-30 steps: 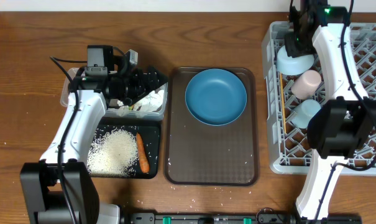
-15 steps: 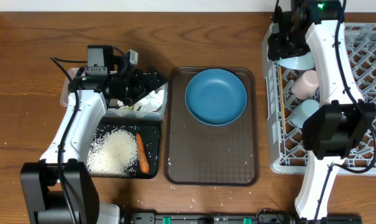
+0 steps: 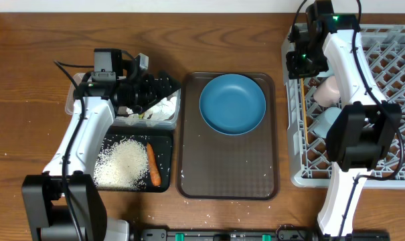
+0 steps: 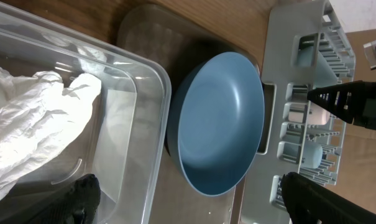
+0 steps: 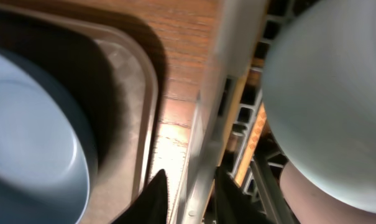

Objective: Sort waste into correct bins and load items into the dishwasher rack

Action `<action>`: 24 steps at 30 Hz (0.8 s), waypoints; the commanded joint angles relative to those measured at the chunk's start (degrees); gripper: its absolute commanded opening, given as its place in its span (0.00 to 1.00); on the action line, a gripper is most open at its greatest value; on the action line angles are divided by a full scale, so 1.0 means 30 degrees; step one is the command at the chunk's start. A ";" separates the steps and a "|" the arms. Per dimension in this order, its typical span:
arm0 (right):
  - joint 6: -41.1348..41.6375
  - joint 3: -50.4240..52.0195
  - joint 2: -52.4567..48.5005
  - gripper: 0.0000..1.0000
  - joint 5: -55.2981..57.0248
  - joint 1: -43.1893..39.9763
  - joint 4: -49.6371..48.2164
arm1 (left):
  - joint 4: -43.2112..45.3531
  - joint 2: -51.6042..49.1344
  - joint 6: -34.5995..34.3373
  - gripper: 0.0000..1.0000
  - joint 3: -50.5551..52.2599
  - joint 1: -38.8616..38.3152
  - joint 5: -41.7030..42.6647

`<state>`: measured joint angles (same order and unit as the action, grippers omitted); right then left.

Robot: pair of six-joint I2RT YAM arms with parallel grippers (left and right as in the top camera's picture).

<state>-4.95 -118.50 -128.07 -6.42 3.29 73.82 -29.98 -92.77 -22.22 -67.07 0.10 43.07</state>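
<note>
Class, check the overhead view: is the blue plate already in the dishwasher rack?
No, the blue plate sits on the brown tray, beside the grey rack.

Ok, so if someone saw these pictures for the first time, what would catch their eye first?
The round blue plate stands out most, sitting alone at the far end of the brown serving tray in the middle of the table. To its right is the big grey dishwasher rack with a pink cup in it. To its left is a black tray holding white rice and an orange carrot.

The plate is smooth and matt; the tub, glossy clear plastic.
</note>
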 commanded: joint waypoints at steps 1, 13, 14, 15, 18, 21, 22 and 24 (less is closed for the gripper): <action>0.0073 0.0277 0.0401 0.14 -0.1384 0.0189 0.0211 | 0.0015 0.0415 0.0189 0.95 0.0117 -0.0022 -0.0102; 0.0073 0.0357 0.0401 0.13 -0.1377 0.0364 0.0080 | 0.0015 0.0415 0.0189 0.95 0.0117 -0.0015 -0.0102; 0.0073 0.0357 0.0401 0.12 -0.1384 0.0364 -0.0051 | 0.0015 0.0415 0.0189 0.95 0.0117 -0.0022 -0.0102; 0.0073 0.0357 0.0401 0.11 -0.1384 0.0379 -0.0175 | 0.0015 0.0415 0.0189 0.95 0.0117 -0.0022 -0.0102; 0.0066 0.0357 0.0401 0.07 -0.1377 0.0488 -0.0415 | 0.0015 0.0415 0.0189 0.95 0.0117 -0.0022 -0.0102; 0.0051 0.0357 0.0401 0.06 -0.1377 0.0670 -0.0750 | 0.0015 0.0415 0.0189 0.95 0.0117 -0.0015 -0.0102; 0.0036 0.0357 0.0401 0.06 -0.1377 0.0743 -0.0896 | 0.0015 0.0415 0.0189 0.95 0.0117 -0.0022 -0.0102; -0.0102 0.0357 0.0401 0.06 -0.1370 0.0874 -0.1129 | 0.0015 0.0415 0.0189 0.95 0.0117 -0.0022 -0.0109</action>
<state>-4.16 -117.82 -128.07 -6.26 3.60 72.73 -29.98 -92.77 -22.22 -67.07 0.10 43.07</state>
